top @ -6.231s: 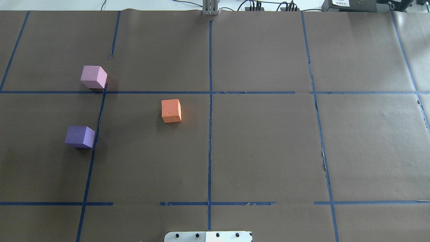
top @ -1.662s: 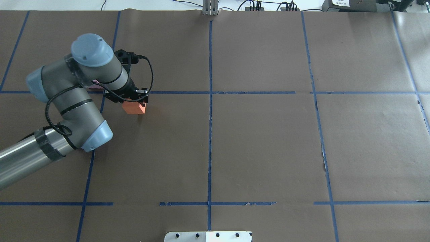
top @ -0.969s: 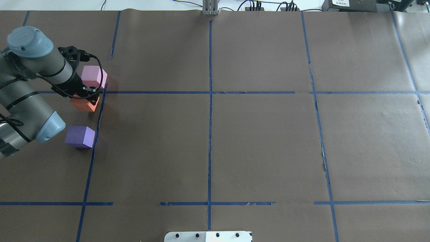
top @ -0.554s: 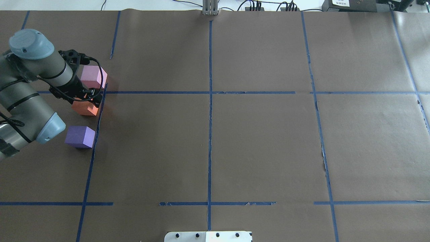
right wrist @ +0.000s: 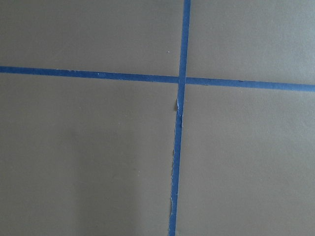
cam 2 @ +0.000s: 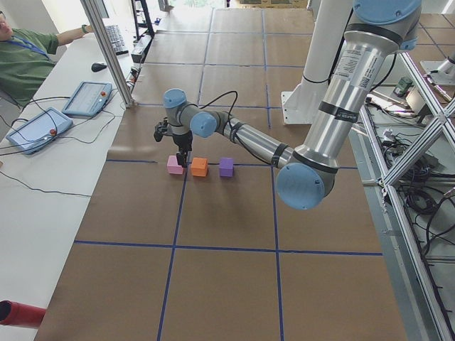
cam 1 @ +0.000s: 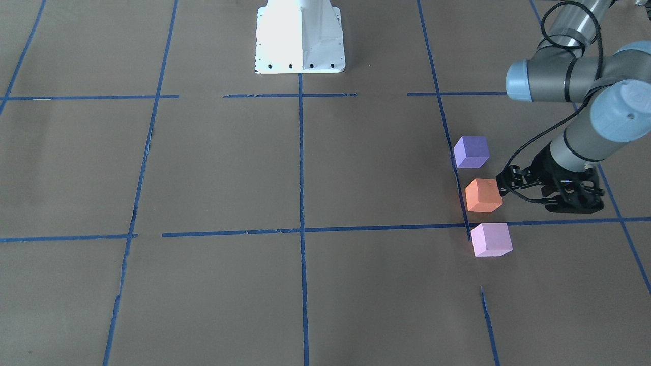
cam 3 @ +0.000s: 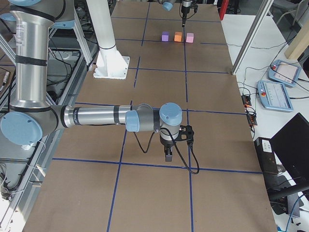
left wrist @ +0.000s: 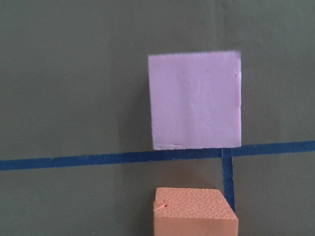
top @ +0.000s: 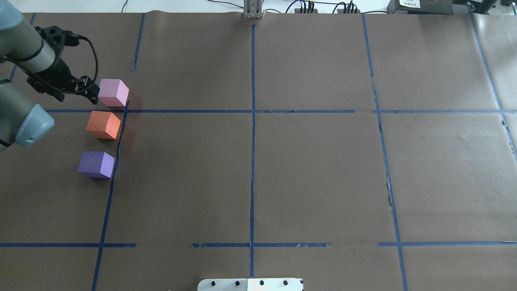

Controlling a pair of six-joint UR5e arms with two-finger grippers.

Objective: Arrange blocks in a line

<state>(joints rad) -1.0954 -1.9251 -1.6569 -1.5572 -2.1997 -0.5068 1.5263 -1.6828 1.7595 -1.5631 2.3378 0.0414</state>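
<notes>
Hovering just beside pink block (top: pixel 113 92), left gripper (top: pixel 91 87) pointed down, jaws apart, empty. Elsewhere right gripper (cam 3: pixel 167 157) hung over tape cross (right wrist: pixel 181 81); empty, jaw opening untellable. Between pink block and purple block (top: pixel 96 164) sat orange block (top: pixel 103 125), on brown-papered table (top: pixel 323 182).

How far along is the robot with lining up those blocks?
Nearly finished, it seems. Done: the purple block, orange block and pink block sit in a spaced row beside the blue tape. In hand: nothing; the left hand hovers empty nearby. Left: perhaps only pulling the arm away.
</notes>
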